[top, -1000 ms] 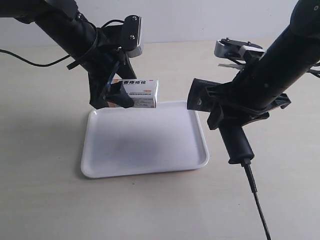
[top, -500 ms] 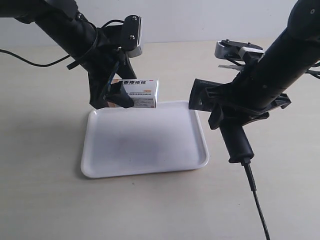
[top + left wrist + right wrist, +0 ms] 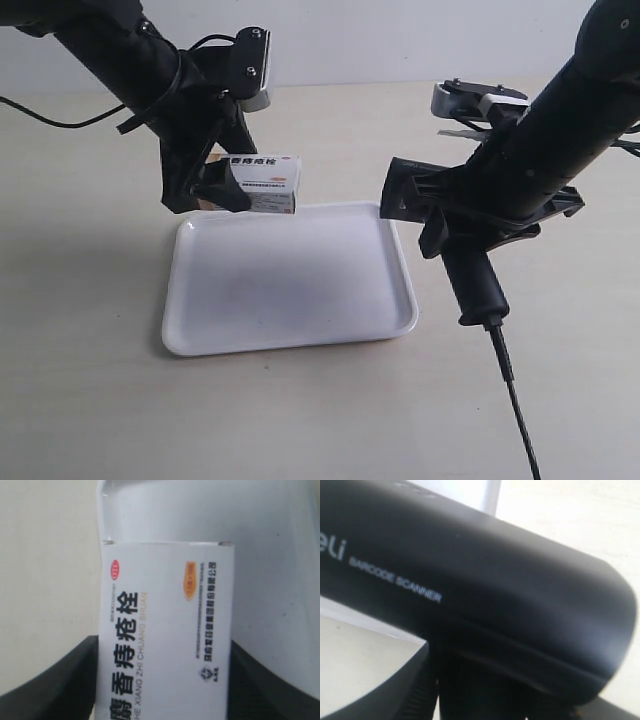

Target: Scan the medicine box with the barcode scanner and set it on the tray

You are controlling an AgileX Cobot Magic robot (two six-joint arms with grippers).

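Beige table (image 3: 90, 400): left hand (image 3: 212, 185) holds medicine box (image 3: 262, 183) over tray (image 3: 300, 335).

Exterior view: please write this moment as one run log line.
left gripper: holds box above tray far edge | right gripper: holds scanner, head toward box | box not yet on tray

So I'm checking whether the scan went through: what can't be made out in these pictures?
- Barcode on the medicine box: not visible in any view; the left wrist view shows only the printed face.
- Scanner window of the barcode scanner: faces away in the exterior view; the right wrist view is blurred and too close.
- Right hand's fingers: hidden behind the scanner.
- Tray: part of its far edge is covered by the box.
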